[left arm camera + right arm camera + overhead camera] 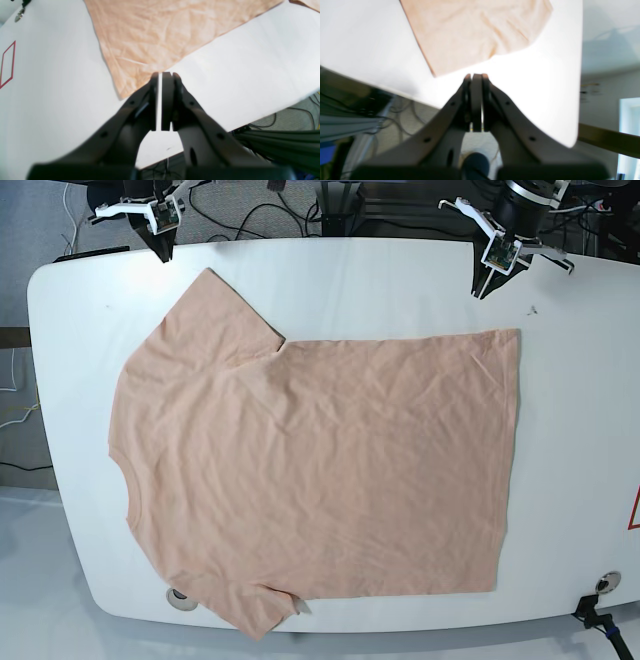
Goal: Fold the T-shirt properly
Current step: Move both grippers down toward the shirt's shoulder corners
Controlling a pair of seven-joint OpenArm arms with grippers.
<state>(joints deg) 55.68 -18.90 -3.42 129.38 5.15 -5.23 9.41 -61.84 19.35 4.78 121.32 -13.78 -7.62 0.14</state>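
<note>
The pale peach T-shirt (320, 465) lies spread flat on the white table (350, 280), plain side up, with its neck at the left and its hem at the right. My left gripper (479, 290) hangs shut just beyond the far hem corner, holding nothing. In the left wrist view its fingertips (162, 74) stand over the edge of that T-shirt corner (155, 37). At the table's far left edge, above the far sleeve, my right gripper (165, 253) is shut and empty. In the right wrist view the right gripper (476, 75) hovers short of the sleeve (475, 30).
A red outlined mark (7, 64) sits on the table near its right end. Cables (300, 210) and frame parts lie beyond the far table edge. Round grommets (603, 582) are set near the front corners.
</note>
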